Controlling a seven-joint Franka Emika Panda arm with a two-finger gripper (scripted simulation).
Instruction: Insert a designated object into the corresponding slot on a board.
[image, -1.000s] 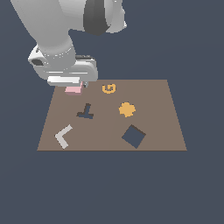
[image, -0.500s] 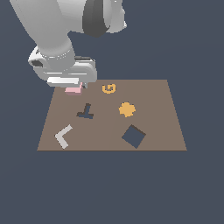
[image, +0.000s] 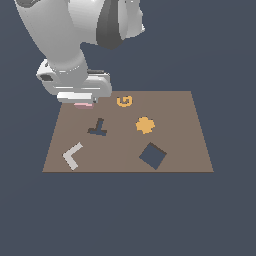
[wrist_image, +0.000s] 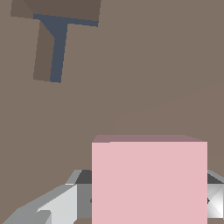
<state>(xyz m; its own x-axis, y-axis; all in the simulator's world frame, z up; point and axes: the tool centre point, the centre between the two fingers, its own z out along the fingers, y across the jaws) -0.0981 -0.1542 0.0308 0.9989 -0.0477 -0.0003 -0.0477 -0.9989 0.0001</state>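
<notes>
The pale-pink square block (wrist_image: 148, 179) sits between my gripper's fingers (wrist_image: 65, 203), which press against both of its sides in the wrist view. In the exterior view only a sliver of the block (image: 83, 105) shows under my gripper (image: 83, 103), at the far corner of the brown board (image: 175, 125) on the exterior view's left. I cannot tell whether the block is off the board. The dark navy diamond-turned square slot (image: 152, 155) lies near the board's front, well to the exterior view's right of my gripper.
A dark T-shaped cut-out (image: 98, 128) lies just in front of the gripper and also shows in the wrist view (wrist_image: 57, 41). An orange G-shaped piece (image: 124, 101), an orange lumpy blob (image: 145, 125) and a pale L-shaped piece (image: 73, 156) lie on the board.
My gripper has sunk slightly over the pink block, so less of the block shows under it. Nothing else on the board has moved.
</notes>
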